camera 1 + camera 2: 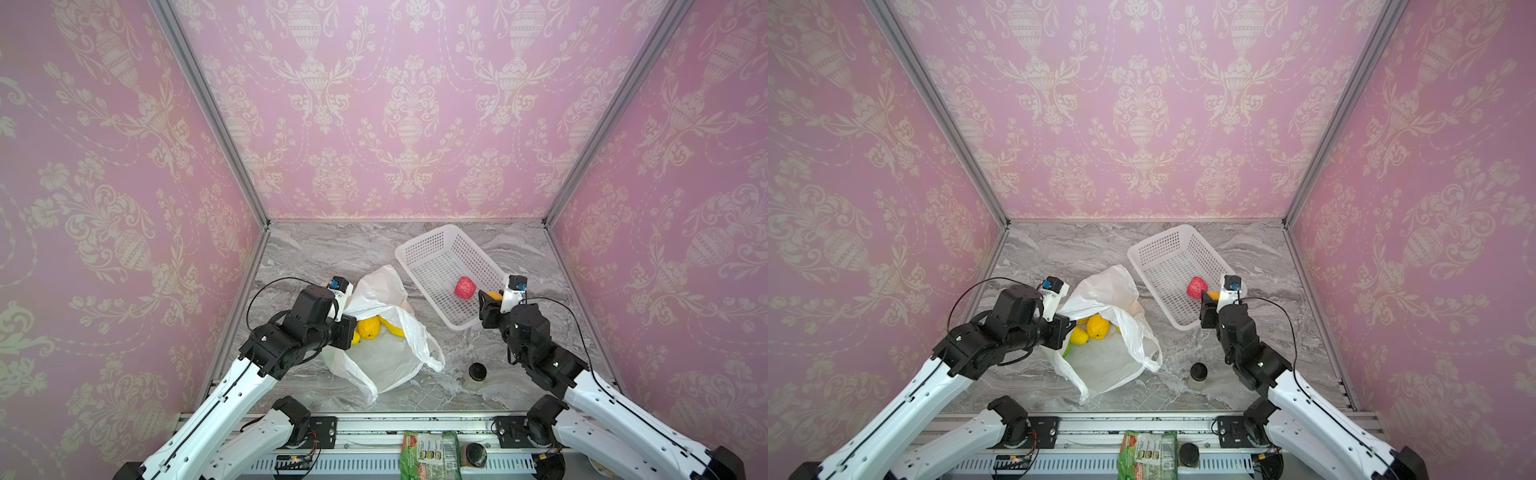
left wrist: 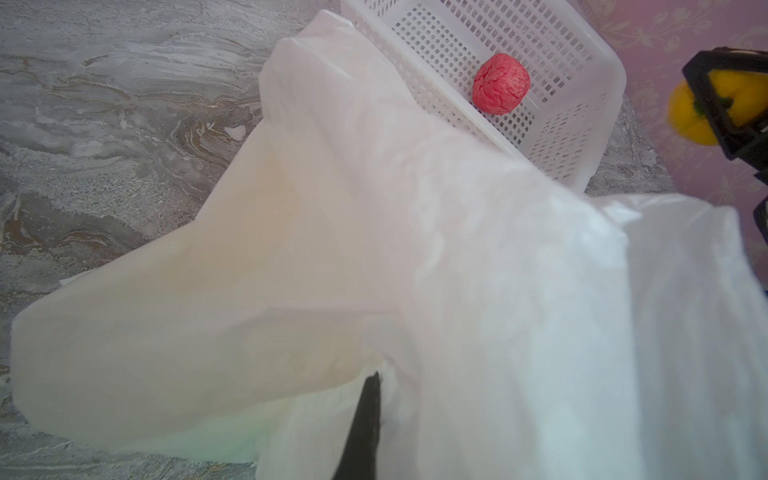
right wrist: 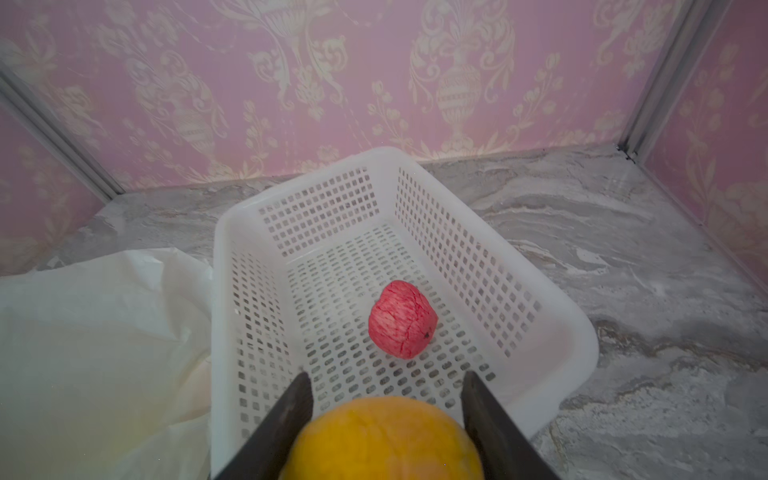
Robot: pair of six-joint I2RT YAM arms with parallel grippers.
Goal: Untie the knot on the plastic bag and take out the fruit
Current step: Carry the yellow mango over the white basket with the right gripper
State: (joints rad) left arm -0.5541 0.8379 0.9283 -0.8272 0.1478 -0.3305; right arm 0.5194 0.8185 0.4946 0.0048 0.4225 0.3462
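The bag (image 1: 386,353) lies open on the table (image 1: 332,249), no knot showing, yellow fruit (image 1: 368,328) inside. Step in hand: moving fruit out. The right gripper (image 3: 386,376), jaws half apart, clamps an orange fruit (image 3: 382,440) just short of the basket (image 3: 374,156), where a red fruit (image 3: 402,319) lies. Next it likely needs to bring it over the basket and let go. The left gripper (image 1: 352,330), closed, pinches the bag's rim.

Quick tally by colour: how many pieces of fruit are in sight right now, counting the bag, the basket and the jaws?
Pink-red fruit: 1, in the basket.
Orange-yellow fruit: 1, between the jaws of the right gripper.
Yellow fruit: 3, showing in the open bag.
Green fruit: 1, at the left of the open bag.
Total: 6 in sight; the bag may hide more.
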